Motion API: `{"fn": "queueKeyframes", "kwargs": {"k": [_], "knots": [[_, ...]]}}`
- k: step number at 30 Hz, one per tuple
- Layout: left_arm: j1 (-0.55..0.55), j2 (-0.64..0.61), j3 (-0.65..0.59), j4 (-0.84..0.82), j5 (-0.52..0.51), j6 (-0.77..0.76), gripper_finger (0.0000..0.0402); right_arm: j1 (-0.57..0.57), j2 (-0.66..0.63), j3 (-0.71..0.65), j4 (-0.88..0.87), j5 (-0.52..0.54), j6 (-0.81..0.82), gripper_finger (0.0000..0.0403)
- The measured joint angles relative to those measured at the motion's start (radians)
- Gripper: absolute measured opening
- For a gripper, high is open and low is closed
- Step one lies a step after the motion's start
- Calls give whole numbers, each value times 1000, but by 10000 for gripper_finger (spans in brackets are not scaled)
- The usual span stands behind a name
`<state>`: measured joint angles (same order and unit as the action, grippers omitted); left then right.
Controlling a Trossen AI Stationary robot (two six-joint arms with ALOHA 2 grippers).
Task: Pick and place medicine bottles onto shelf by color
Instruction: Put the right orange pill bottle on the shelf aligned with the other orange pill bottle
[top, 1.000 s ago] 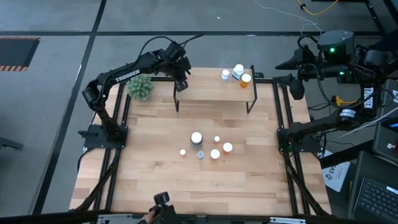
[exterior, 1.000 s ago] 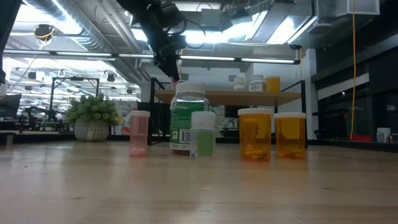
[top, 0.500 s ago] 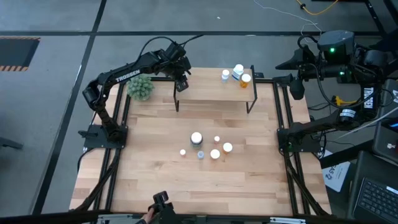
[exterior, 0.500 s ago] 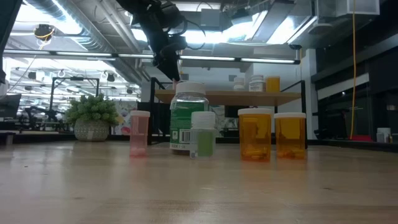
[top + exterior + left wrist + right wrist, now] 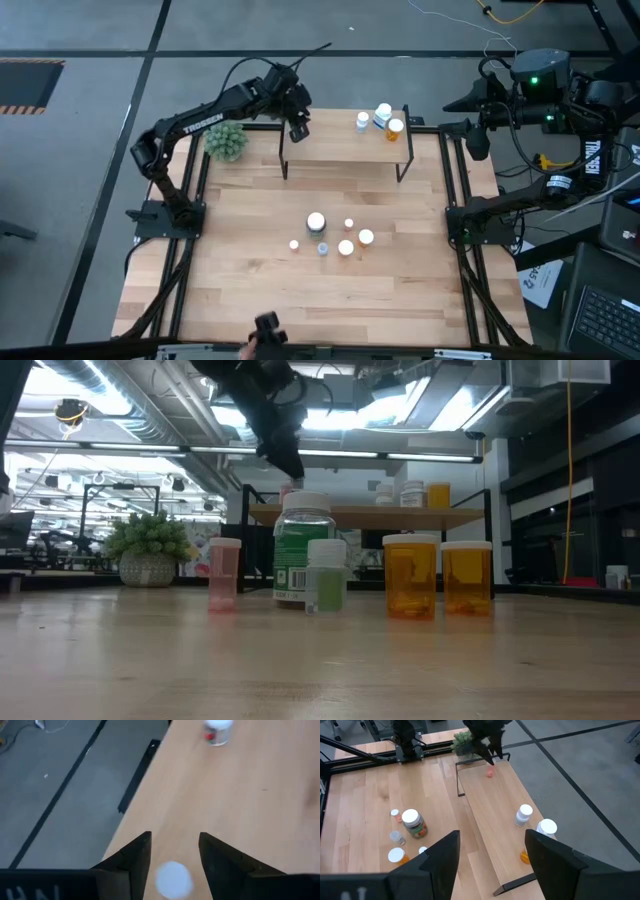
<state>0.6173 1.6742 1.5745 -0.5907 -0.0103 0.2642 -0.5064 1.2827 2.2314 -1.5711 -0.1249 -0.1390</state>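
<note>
High view: left tool [image 5: 298, 128] hovering over the shelf [image 5: 340, 140] left end, shifted up since earlier | Low view: tool lifting, pink bottle [image 5: 289, 487] now sitting on shelf | Left wrist: fingers [image 5: 137, 857] spread, released, white-capped bottle between | Right tool [image 5: 490, 865] waiting, parted.

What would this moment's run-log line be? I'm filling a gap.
left gripper: open above pink bottle standing on shelf | right gripper: open, waiting | table: six bottles
</note>
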Motion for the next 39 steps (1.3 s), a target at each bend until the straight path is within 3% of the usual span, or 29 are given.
{"fn": "queueKeyframes", "kwargs": {"k": [8,13,16,20,26,33,39], "knots": [[-235,-154,1,-266,141,-77,156,0,-3,-20,1,-5,0,226],[-443,-207,1,-341,121,-155,156,0,-4,-153,4,-91,15,226],[-548,-209,1,-355,44,-244,156,23,-5,-287,71,-106,84,226],[-658,-204,-3,-434,-53,-307,156,100,-2,-476,192,-13,160,226],[-758,-201,-29,-489,-111,-342,156,263,-3,-728,376,20,221,226],[-803,-199,-145,-494,-135,-352,156,489,-3,-1027,558,309,272,226],[-809,-227,-180,-493,-136,-335,156,664,-3,-1190,706,330,363,226]]}}
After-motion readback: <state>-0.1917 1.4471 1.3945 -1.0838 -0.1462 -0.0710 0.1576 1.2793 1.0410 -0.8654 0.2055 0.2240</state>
